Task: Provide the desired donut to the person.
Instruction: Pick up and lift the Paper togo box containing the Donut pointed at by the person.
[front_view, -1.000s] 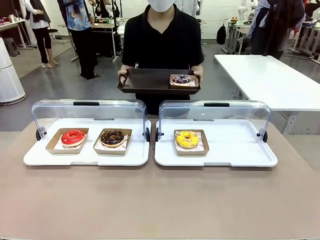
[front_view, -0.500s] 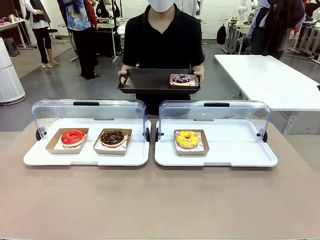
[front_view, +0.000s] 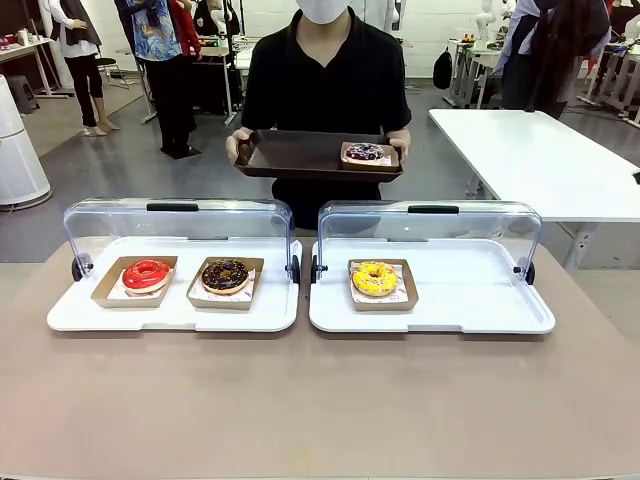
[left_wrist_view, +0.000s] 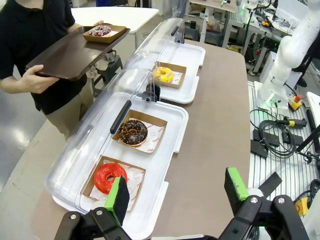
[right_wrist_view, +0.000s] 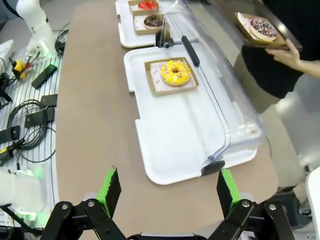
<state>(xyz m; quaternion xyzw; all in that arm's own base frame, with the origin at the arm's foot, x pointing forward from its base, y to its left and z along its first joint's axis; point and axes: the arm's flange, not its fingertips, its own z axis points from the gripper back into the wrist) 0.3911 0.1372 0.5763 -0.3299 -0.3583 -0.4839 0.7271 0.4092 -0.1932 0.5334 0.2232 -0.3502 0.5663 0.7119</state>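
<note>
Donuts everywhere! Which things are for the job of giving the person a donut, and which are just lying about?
For the job: red donut, chocolate donut, yellow donut, person, brown tray, left end effector and right end effector, both open.

Just lying about: white side table, cables.

At the top centre of my front view, the person (front_view: 325, 85) in black holds a dark tray (front_view: 290, 155) level, with a purple sprinkled donut (front_view: 365, 152) at its right end.
</note>
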